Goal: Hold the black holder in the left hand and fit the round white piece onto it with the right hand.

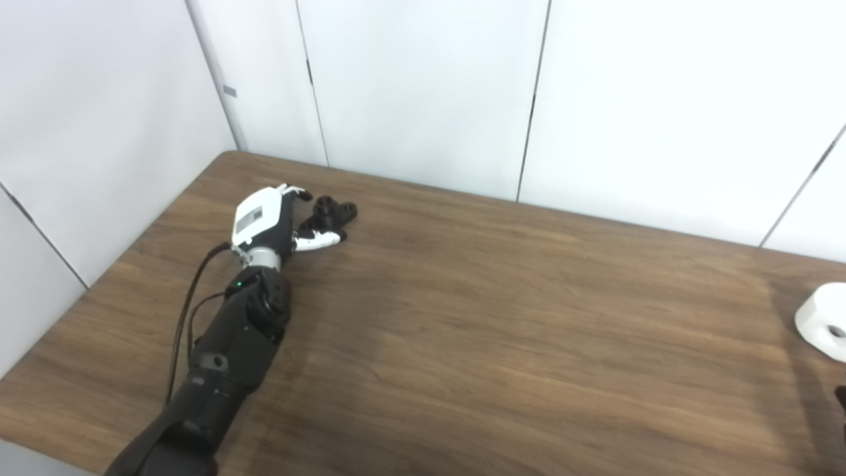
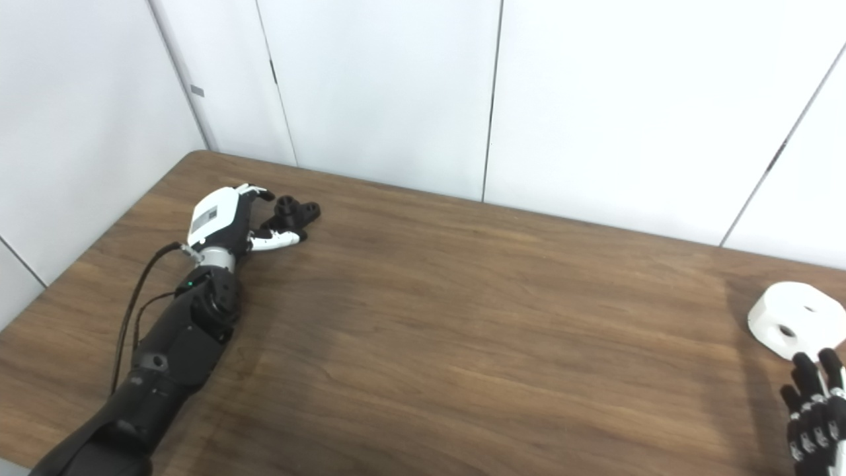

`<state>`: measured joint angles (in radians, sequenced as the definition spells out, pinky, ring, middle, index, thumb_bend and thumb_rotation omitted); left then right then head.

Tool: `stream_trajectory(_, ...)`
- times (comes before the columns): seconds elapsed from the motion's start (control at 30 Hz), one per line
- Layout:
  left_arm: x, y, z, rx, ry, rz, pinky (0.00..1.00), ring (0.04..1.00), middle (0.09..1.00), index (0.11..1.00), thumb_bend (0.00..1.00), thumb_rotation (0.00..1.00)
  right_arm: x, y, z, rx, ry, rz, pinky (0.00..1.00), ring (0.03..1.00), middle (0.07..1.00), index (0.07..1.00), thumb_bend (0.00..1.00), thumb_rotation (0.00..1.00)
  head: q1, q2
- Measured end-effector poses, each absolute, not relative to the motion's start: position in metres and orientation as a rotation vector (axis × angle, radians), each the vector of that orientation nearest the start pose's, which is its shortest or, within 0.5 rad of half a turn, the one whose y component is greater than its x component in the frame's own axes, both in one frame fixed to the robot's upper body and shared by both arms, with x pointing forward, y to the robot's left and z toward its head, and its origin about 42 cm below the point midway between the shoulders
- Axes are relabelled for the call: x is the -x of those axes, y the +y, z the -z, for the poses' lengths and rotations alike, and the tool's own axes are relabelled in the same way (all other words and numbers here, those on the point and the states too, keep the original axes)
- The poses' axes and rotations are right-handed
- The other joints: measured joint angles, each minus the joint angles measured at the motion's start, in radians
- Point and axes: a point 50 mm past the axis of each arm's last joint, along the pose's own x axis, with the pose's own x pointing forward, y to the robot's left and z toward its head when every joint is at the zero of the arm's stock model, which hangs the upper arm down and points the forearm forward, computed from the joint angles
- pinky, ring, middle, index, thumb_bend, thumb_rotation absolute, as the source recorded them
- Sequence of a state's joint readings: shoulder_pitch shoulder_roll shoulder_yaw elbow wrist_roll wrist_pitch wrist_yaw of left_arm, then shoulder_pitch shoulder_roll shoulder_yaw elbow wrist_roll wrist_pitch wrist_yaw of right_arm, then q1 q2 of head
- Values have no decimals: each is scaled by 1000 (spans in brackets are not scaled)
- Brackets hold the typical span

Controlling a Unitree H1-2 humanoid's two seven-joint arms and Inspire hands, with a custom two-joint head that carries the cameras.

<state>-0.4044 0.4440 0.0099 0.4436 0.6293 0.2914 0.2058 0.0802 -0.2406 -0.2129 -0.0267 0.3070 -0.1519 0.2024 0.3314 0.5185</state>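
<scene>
Left hand [image 1: 264,221] cups black holder [image 1: 334,211] loosely, fingers apart; at 3 o'clock, right hand [image 2: 813,413], fingers spread and empty, may nudge round white piece [image 2: 790,319] off the table [image 2: 462,344]

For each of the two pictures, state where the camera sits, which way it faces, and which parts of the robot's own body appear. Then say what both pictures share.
Left eye view: on the head, looking down at the table; shows the left arm and left hand beside the black holder; the right hand is nearly out of frame.
Right eye view: beside it, facing the same way; adds the right hand near the round white piece.
Shared: table, left hand, holder, white piece.
</scene>
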Motion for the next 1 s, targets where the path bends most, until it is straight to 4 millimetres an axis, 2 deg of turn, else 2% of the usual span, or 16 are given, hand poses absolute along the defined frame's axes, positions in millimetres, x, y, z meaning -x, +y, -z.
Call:
stream_trajectory(0.37,-411,394,-155,-1046,220,-408,1000,942,867,632,898,314,-250,-341,-117,0,-160,19,1000,1000,957,1000,575,1000,-5,2)
stream_trajectory(1.0,-411,396,-155,-1093,244,-395,983,929,840,620,892,323,-250,-341,-117,-1,-162,19,1000,1000,946,1000,571,994,-11,9)
